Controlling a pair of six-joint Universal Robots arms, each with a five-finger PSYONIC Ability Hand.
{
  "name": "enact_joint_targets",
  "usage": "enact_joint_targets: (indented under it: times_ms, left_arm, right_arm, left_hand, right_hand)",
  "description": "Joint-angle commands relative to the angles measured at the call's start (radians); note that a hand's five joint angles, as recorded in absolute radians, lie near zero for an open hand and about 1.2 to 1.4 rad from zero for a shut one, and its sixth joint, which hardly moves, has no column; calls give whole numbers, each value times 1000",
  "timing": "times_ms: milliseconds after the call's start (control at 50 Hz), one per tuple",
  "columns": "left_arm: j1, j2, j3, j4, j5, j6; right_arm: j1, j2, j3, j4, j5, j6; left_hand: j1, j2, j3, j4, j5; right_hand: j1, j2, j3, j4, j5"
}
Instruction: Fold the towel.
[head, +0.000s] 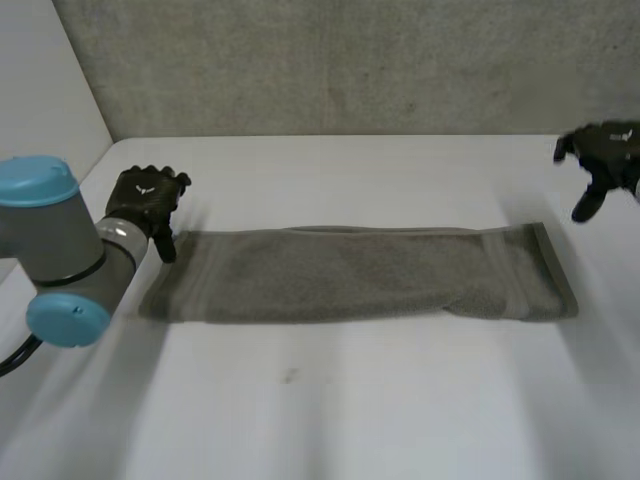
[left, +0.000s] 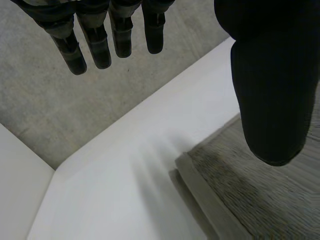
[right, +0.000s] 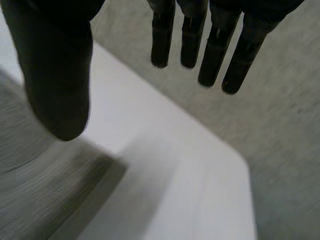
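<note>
A grey towel (head: 355, 274) lies on the white table (head: 330, 410) as a long folded strip running left to right. My left hand (head: 147, 203) hovers just beyond the strip's left end, fingers straight and empty, thumb pointing down near the far left corner. Its wrist view has straight fingers (left: 95, 42) and a thumb (left: 272, 80) above the towel's corner (left: 240, 195). My right hand (head: 603, 162) hangs above the table past the right end, apart from the cloth, open. Straight fingers (right: 215, 40) and the thumb (right: 57, 75) stand over the towel's end (right: 40, 185).
A grey concrete floor shows beyond the far side of the table. A pale side panel (head: 40, 90) stands at the left. Bare table stretches in front of the towel, with a small dark speck (head: 289, 377) on it.
</note>
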Motion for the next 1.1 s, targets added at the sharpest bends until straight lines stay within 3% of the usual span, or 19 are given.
enact_joint_targets:
  times_ms: [20, 180, 340, 580, 620, 640, 680, 720, 940, 1100]
  left_arm:
    - [5, 125, -160, 2, 0, -70]
    - [15, 190, -259, 4, 2, -216]
    - [16, 199, -274, 7, 3, -238]
    - [21, 200, -288, 7, 5, -239]
    - [21, 200, -290, 7, 3, -239]
    - [21, 200, -290, 7, 3, -239]
    - [19, 200, -290, 8, 3, -239]
    - [19, 200, -290, 7, 3, -239]
    - [21, 199, -291, 7, 3, -239]
    - [22, 202, -290, 7, 2, -239]
  right_arm:
    - [-2, -67, 267, -28, -21, -3]
    - [-5, -85, 502, -226, -83, -15]
    - [-5, -18, 579, -428, -77, -74]
    - [-59, 25, 573, -441, -52, -192]
    - [-78, 25, 570, -441, -52, -192]
    - [-79, 25, 570, -441, -52, -192]
    - [-95, 28, 568, -441, -52, -193]
    - [-102, 33, 565, -441, -52, -193]
    - [-157, 53, 530, -436, -46, -198]
    - [-324, 55, 413, -369, 6, -278]
  left_hand:
    - [14, 21, 19, 18, 23]
    - [17, 24, 22, 21, 26]
    - [14, 21, 19, 18, 23]
    - [5, 12, 10, 9, 14]
    - [2, 9, 7, 6, 11]
    - [2, 9, 7, 6, 11]
    - [-4, 4, 2, 1, 5]
    - [-4, 4, 2, 1, 5]
    - [-7, 1, -1, -2, 2]
    - [-7, 1, -1, -2, 2]
  right_hand:
    - [68, 75, 67, 69, 55]
    - [68, 75, 67, 69, 55]
    - [235, 242, 234, 236, 222]
    - [315, 321, 314, 315, 302]
    - [574, 581, 574, 575, 561]
    - [576, 583, 575, 577, 563]
    - [877, 884, 876, 878, 864]
    - [956, 962, 955, 956, 943]
    - [957, 963, 956, 957, 944]
    - [957, 963, 956, 957, 944]
